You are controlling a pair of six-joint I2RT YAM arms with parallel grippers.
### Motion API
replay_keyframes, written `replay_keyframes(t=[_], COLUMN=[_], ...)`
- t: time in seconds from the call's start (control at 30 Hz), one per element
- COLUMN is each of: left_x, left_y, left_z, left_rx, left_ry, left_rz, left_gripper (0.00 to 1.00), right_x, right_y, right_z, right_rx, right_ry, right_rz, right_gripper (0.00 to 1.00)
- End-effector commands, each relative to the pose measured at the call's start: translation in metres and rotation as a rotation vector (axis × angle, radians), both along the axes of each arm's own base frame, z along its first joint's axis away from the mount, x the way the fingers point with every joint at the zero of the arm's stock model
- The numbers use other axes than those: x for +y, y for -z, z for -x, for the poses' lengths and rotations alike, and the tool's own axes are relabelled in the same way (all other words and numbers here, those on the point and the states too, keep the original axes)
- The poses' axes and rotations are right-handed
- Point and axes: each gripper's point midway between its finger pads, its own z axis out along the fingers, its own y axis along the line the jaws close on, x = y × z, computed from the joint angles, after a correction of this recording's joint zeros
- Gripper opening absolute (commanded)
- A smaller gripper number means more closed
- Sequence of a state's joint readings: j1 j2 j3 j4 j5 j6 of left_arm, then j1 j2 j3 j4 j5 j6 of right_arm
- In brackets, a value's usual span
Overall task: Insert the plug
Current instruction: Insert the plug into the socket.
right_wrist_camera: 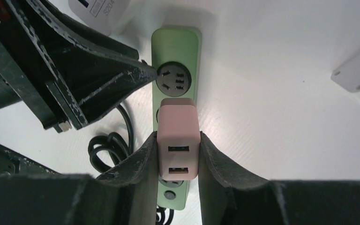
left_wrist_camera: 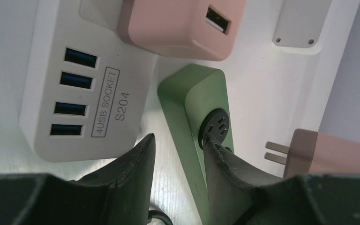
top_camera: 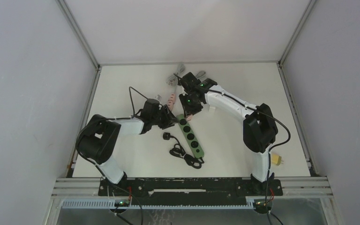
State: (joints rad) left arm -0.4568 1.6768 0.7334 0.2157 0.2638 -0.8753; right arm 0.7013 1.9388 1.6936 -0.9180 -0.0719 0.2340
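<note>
A green power strip (top_camera: 194,140) lies at the table's middle, its end socket (right_wrist_camera: 172,78) bare. My right gripper (right_wrist_camera: 178,140) is shut on a pink USB plug (right_wrist_camera: 178,130), held up beside the strip's end socket. The plug's two flat prongs (left_wrist_camera: 276,152) stand clear in the air. My left gripper (left_wrist_camera: 179,138) is open and straddles the strip's (left_wrist_camera: 192,108) long edge. One of its fingers (left_wrist_camera: 225,164) rests on the end socket's rim, and the other (left_wrist_camera: 136,168) is on the table beside the strip, a gap away.
A white 4-port USB hub (left_wrist_camera: 82,89) and a second pink charger (left_wrist_camera: 183,26) lie just past the strip's end. A white block (right_wrist_camera: 356,70) sits to the right. The strip's black cable (top_camera: 185,157) coils near its plug (top_camera: 167,136). More adapters (top_camera: 176,77) lie at the back.
</note>
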Motion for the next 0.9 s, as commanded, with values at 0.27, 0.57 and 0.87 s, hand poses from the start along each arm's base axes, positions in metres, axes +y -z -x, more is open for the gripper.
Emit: replay_keyframes(t=[0.27, 0.57, 0.87], left_x=[-0.013, -0.013, -0.013], left_y=[-0.006, 0.004, 0.006], left_z=[-0.017, -0.015, -0.013], left_rx=[-0.017, 0.008, 0.015], left_ry=[0.007, 0.006, 0.008], left_rz=[0.061, 0.061, 0.063], left_gripper=[0.44, 0.41, 0.38], right_x=[0.024, 0.019, 0.019], right_y=[0.007, 0.021, 0.016], right_z=[-0.027, -0.028, -0.014], right_rx=[-0.067, -0.060, -0.025], right_ry=[0.013, 0.026, 0.014], right_rz=[-0.023, 0.041, 0.073], right_gripper=[0.00, 0.00, 0.00])
